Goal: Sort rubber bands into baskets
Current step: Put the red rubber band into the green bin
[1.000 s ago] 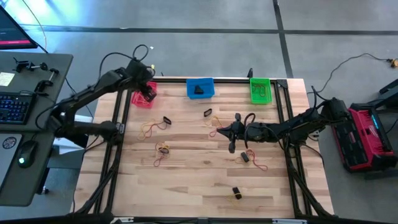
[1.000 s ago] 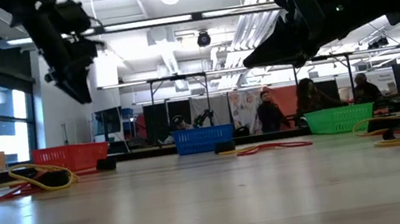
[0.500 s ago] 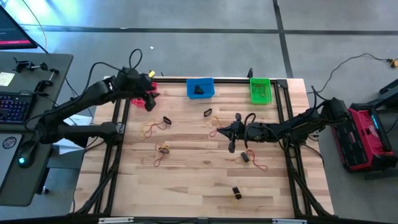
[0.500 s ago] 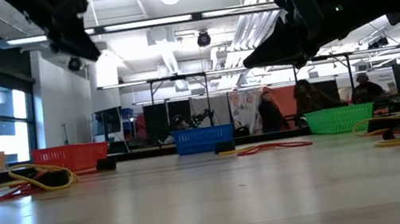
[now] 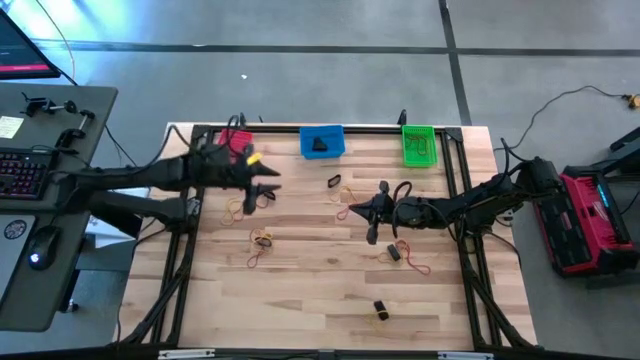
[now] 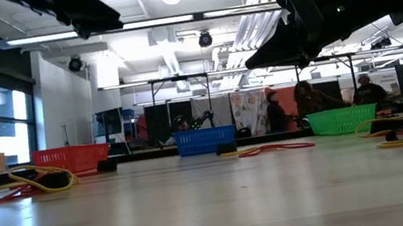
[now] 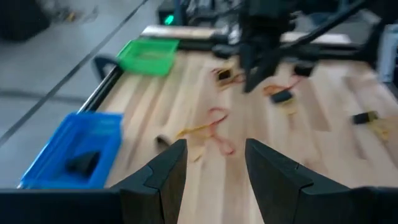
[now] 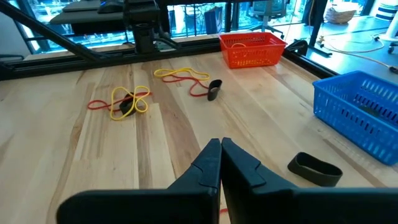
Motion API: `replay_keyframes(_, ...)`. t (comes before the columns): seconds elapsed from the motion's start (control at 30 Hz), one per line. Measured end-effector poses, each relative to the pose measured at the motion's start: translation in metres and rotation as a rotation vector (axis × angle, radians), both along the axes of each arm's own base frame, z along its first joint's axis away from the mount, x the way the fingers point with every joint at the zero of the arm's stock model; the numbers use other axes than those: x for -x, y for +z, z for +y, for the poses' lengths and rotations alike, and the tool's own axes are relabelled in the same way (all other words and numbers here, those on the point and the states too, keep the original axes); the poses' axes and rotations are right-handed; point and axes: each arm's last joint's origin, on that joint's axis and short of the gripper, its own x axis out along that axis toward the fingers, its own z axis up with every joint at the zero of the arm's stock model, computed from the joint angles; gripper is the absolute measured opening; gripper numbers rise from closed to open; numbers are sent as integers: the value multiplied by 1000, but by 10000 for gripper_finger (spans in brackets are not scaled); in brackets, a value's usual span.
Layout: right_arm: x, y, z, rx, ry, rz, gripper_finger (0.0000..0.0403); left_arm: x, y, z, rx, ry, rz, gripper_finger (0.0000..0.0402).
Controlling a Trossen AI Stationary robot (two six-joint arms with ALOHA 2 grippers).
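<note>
Rubber bands lie scattered mid-tabletop, some tangled; 3 baskets line the far edge. They look light, soft and stretchy, so you'd pinch 1 strand where it lifts off the wood. Your left hand hangs part open and empty near the red basket; right hand shut, empty, mid-tabletop. No readable writing.

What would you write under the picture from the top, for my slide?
Left gripper open above scattered rubber bands; right gripper waits shut mid-table.
</note>
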Motion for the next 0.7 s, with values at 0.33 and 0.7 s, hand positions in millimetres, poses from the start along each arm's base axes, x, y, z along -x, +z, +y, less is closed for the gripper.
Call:
replay_keyframes(0.33, 0, 1, -1, -20, -6, -19, 0, -6, -38, -37, -67, -219, -87, 156)
replay_keyframes(0.7, -20, 17, 3, -24, -6, 149, 0, 1, -61, -65, -64, -367, -306, 136)
